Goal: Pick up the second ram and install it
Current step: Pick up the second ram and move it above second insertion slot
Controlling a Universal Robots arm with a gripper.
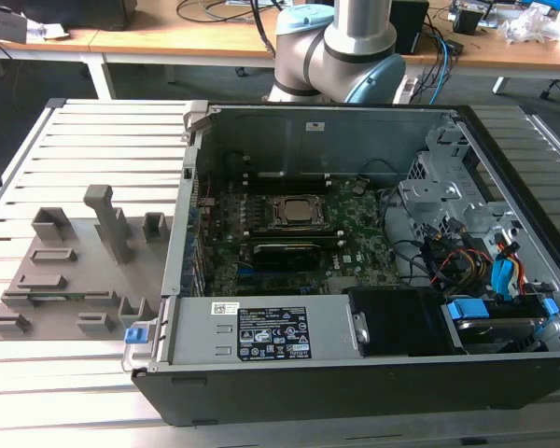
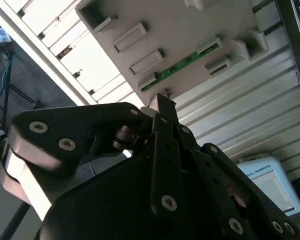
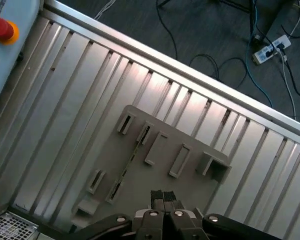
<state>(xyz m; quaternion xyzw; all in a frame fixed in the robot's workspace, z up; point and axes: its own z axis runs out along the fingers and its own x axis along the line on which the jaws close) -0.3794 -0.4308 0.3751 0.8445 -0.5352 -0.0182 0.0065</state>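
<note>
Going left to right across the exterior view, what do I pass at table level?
In order: grey holder tray → blue latch at the case corner → green motherboard inside the open case → black block → blue drive bracket.

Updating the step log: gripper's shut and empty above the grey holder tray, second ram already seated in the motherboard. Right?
Not quite. The second ram isn't in the motherboard; it lies in a slot of the grey holder tray, as the second wrist view shows. The rest holds: the gripper is shut and empty above the tray.
</note>
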